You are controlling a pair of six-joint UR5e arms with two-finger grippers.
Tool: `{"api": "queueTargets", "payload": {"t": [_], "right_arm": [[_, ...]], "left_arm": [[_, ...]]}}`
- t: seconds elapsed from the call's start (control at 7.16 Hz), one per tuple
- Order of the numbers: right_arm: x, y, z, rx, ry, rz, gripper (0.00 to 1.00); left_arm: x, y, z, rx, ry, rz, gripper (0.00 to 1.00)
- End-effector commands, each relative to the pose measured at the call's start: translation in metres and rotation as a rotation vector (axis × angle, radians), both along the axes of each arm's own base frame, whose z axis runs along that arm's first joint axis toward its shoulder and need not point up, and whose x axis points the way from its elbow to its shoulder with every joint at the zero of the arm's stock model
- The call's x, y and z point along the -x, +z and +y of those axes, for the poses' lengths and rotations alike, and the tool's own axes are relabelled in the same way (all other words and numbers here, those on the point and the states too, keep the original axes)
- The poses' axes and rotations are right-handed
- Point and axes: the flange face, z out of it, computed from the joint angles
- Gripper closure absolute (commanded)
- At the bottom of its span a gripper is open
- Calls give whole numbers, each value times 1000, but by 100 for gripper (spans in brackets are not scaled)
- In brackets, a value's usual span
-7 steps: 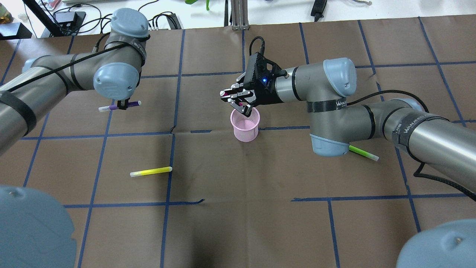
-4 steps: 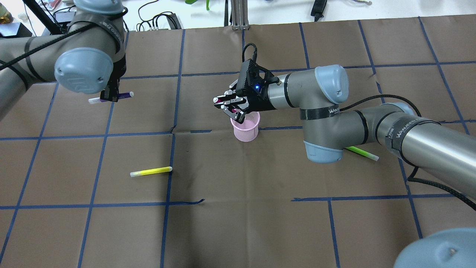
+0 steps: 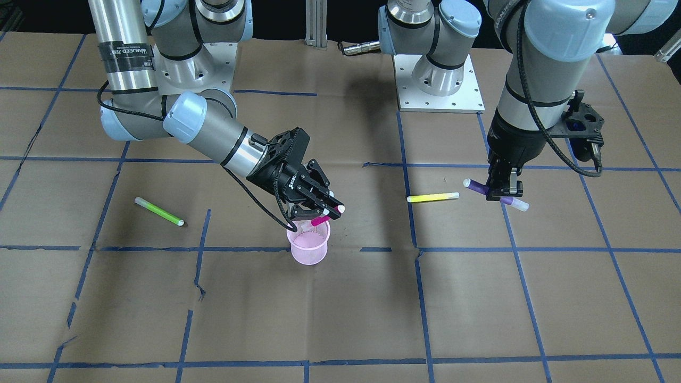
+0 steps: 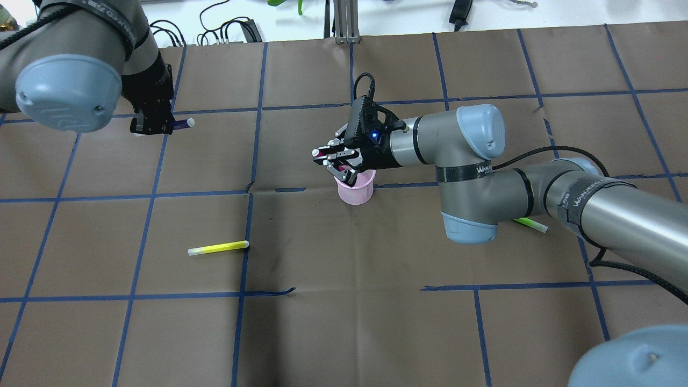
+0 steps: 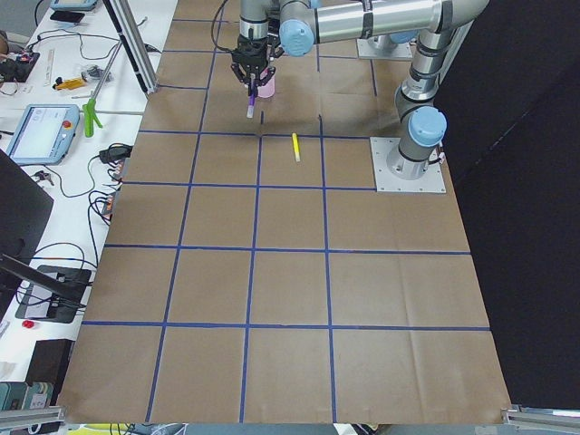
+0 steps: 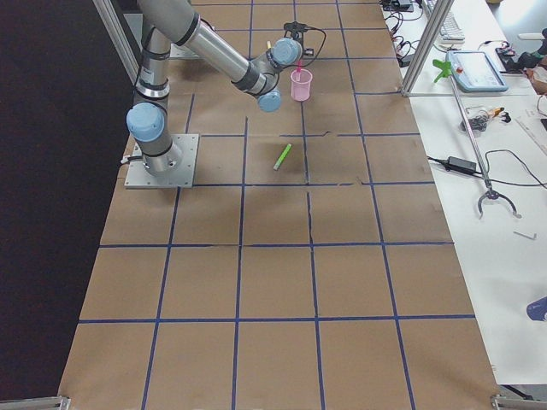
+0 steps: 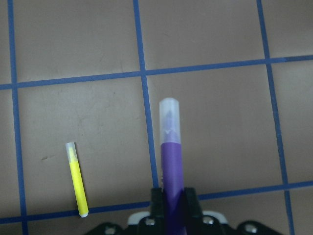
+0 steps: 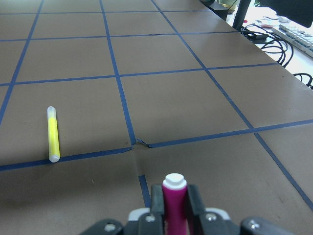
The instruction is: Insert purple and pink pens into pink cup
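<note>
Holding the pink pen at a slant, the right end effector hangs just above the pink cup, its fingers clamped on the pen's barrel. The pen's lower end sits over the cup's mouth at about rim height. Whether it has passed below the rim cannot be told. Its white-capped upper end points up and away from the cup, toward the robot's left. The cup stands upright on the brown, blue-taped counter.

Well away from the cup on the robot's left, the left end effector is raised off the counter and points straight down. Its fingers are clamped on the middle of the purple pen. That pen lies roughly level, sticking out on both sides of the fingers, with a clear cap on one end.

A yellow pen lies flat on the counter on the same side of the cup, nearer the robot than the cup. A green pen lies flat on the cup's other side, also nearer the robot. In the overhead view it is partly hidden under the right arm.
</note>
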Motion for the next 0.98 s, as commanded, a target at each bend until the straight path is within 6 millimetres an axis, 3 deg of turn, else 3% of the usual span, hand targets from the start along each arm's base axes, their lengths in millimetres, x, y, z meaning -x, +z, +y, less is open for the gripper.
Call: {"api": "queueTargets", "payload": {"t": [0.0,0.28,0.56,0.84], "right_arm": [[6,-9,-5,-18,-14,4,80],[5,-8,-4,-42,-25,0,23],[5,-3,-5,-124,-90,-30,9],[12,10,-20,-143,-159,66,4]], "left_arm": [[6,2,0,8,-37,81,100],[14,4,-2,26,-49,173,100],[18,3,-3,26,-58,205,100],[17,1,-3,20,-2,213,100]]}}
